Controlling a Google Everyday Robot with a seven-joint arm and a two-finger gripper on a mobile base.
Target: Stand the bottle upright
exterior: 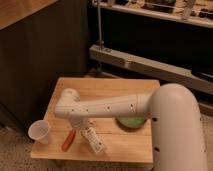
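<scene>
Pale wood forms the top of the small square table (120, 90), which stands on a speckled floor (15, 155) in front of a dark panelled wall (45, 55) and a long metal shelf rail (150, 65). A thick white robot arm (105, 106) reaches from the lower right across the table to its left half, bends at a rounded joint and turns down toward the surface. At its end the gripper (83, 128) sits low over the front left part of the tabletop, its fingers drawn together just above the upper end of the small, slim, whitish translucent plastic bottle (95, 141).

That bottle lies on its side on the wood, slanting from the gripper down toward the table's front edge, its label facing up. Just to its left lies a short orange pen-like tool (68, 140), also flat and slanted, apart from the bottle. Further left, at the table's front left corner, a white plastic cup (39, 131) stands upright. A round green bowl (131, 122) rests to the right of the bottle, partly hidden under the arm.
</scene>
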